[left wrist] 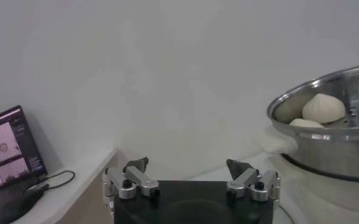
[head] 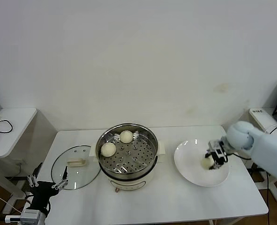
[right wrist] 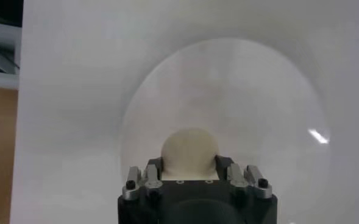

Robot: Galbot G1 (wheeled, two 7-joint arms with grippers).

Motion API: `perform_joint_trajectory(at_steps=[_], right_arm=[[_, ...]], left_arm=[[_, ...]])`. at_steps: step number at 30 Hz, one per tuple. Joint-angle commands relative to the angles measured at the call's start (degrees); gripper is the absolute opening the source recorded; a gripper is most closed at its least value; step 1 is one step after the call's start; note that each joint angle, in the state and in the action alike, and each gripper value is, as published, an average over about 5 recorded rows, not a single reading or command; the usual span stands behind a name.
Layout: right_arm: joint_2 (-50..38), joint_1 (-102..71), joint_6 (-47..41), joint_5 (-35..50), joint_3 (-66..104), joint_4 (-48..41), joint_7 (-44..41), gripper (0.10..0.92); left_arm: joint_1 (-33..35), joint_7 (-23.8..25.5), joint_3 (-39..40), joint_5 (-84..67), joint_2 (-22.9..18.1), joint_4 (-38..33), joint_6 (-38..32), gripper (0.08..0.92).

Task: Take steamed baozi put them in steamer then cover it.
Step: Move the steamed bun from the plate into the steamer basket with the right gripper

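Two baozi [head: 115, 143] already sit on the perforated tray of the steamer [head: 127, 152], at its far-left side, and one more bun [head: 206, 162] is at the white plate [head: 190, 164] near the right edge of the table [head: 175, 197]. The right hand [head: 215, 160] is at that plate with a finger [right wrist: 153, 167] on each side of the bun, which the right wrist view shows seated between them; the fingers look closed against its flanks, so I judge it grasped, though whether it is off the plate cannot be told. The relation that matters next is sideways: the steamer stands at the middle of the table, well apart from the plate and toward the robot's left, with its raised steel rim between the bun and the tray. The carry would therefore need height before travel, and the bare near-right part of the tray is the closest landing spot. The cover [head: 75, 164] lies flat near the left edge, handle up, just beside the steamer. The left hand [head: 48, 183] hangs at the near-left corner, fingers spread and empty, nearer the cover than the right hand.
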Motion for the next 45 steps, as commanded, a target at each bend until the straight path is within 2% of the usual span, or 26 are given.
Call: perform_joint_trajectory(at_steps=[1,5,11,22,34,45], right_arm=[[1.8,20.8,-0.3,8.3,-6.7,1.1,-0.5,0.551],[7.2,31.2,-0.9,12.0,-13.0,1.1,0.0,0.551],[17.3,37.8,-2.0,16.5,-17.5,1.9,2.2,0.559],[30.9,30.1,-1.0,19.7,-19.1,2.7,8.3,0.560],[40.0,24.8,8.1,12.8,-24.6,1.6,10.8,0.560],[39.9,25.2,16.5,5.2,-28.1,3.1,9.5,0.560]], left_arm=[[0.2,0.0,0.0,-0.1,0.2,-0.6,0.0,0.823],[0.1,0.0,0.0,-0.2,0.3,-0.8,0.0,0.823],[0.0,-0.1,0.2,-0.3,0.0,-0.9,0.0,0.823],[1.1,-0.2,-2.0,-0.4,0.0,-1.2,-0.2,0.823],[1.1,0.0,-3.6,-0.6,0.0,-2.0,0.0,0.823],[1.2,-0.1,-3.9,-1.1,-0.7,-2.6,0.0,0.823]])
